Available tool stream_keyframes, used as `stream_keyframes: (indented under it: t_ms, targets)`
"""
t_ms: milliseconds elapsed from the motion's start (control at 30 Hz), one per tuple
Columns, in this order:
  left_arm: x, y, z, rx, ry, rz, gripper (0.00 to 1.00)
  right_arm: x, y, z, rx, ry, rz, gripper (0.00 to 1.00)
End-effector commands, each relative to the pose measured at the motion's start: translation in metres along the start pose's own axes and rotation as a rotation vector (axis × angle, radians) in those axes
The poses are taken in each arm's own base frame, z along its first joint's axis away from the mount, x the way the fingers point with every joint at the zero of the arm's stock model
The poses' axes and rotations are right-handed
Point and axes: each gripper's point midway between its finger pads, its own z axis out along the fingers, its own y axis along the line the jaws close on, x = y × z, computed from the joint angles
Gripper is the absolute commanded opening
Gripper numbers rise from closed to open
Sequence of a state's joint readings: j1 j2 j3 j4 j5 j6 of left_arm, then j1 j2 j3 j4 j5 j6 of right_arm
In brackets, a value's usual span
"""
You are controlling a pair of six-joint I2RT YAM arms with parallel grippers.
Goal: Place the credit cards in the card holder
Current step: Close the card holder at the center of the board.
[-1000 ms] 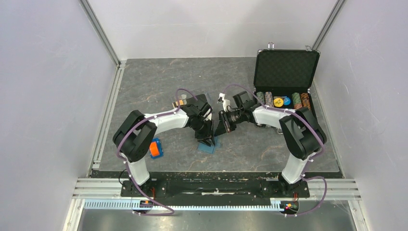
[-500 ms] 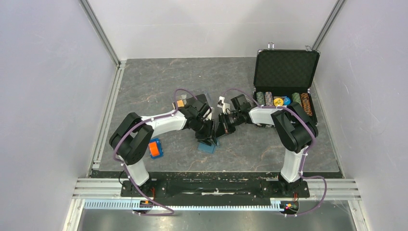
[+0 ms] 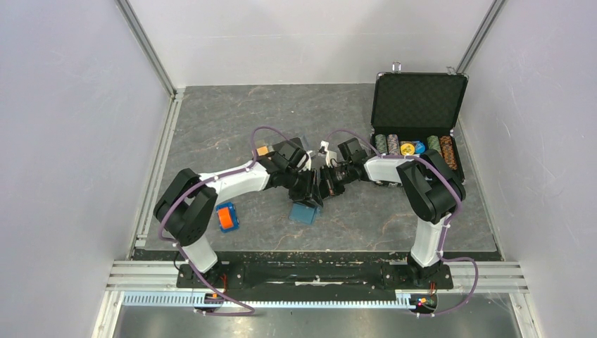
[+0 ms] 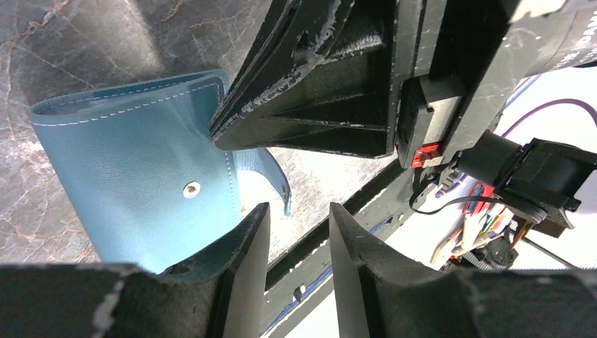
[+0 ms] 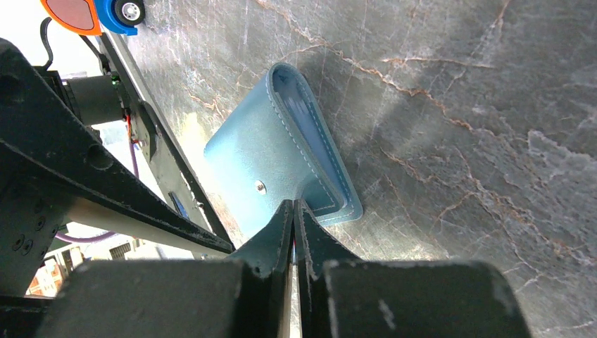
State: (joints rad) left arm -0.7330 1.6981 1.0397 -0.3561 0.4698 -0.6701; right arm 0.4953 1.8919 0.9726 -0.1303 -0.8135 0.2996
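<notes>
Hovering above the card holder (image 5: 274,162), right fingers (image 5: 271,246) pressed together.

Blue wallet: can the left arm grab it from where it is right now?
Probably yes. The left fingers are open right beside the card holder, one overlapping its edge. The right fingers sit shut at its flap, crowding that side, but the left arm's side looks free.

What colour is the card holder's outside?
The card holder is teal blue with pale stitching; best in the left wrist view.
</notes>
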Motion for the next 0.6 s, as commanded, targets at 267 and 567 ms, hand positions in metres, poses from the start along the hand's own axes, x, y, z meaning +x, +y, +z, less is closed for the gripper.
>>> stream_keyframes:
  t_ms: [267,567]
  targets:
    - [0.009,0.0,0.004,-0.04,0.031,0.024,0.39,0.003,-0.012,0.003,0.051,0.008,-0.001,0.02]
    - [0.005,0.003,0.004,-0.089,0.03,0.043,0.03,0.004,-0.012,0.003,0.05,0.011,0.001,0.02]
